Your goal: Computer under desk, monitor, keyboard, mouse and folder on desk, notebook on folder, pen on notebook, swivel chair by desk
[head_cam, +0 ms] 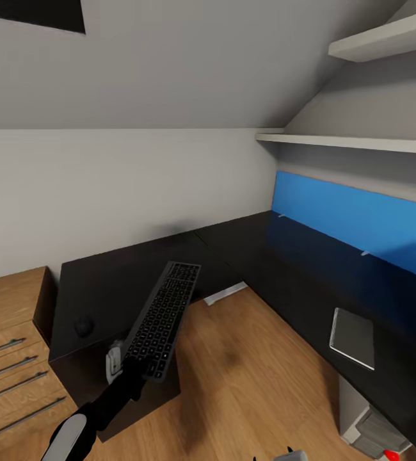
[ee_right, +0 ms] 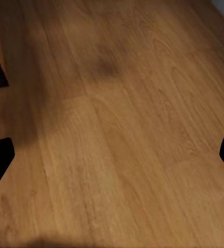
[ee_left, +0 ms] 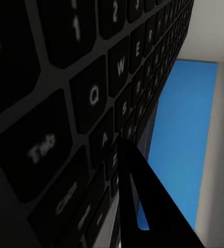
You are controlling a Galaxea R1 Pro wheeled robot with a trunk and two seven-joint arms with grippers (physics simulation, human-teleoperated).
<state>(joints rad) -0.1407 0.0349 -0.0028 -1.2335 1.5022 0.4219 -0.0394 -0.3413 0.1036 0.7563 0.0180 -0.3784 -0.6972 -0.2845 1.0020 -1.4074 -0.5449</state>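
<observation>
The keyboard (head_cam: 164,317), slim with dark keys, is held at its near end by my left gripper (head_cam: 131,369), which is shut on it. It hangs tilted over the front edge of the glossy black desk (head_cam: 233,246). In the left wrist view its keys (ee_left: 91,93) sit close beside one black finger (ee_left: 138,206). A small dark mouse (head_cam: 84,326) lies on the desk, left of the keyboard. The grey notebook (head_cam: 352,337) lies flat on the desk's right wing. The silver-grey computer (head_cam: 369,428) stands under that wing. My right gripper (ee_right: 112,160) is open over bare wood floor.
Oak drawers (head_cam: 9,349) stand left of the desk. A blue panel (head_cam: 361,221) backs the right wing, with white shelves (head_cam: 355,142) above it. A white foot bar (head_cam: 224,293) lies on the floor under the desk corner. Wood floor (head_cam: 246,378) spreads between the two wings.
</observation>
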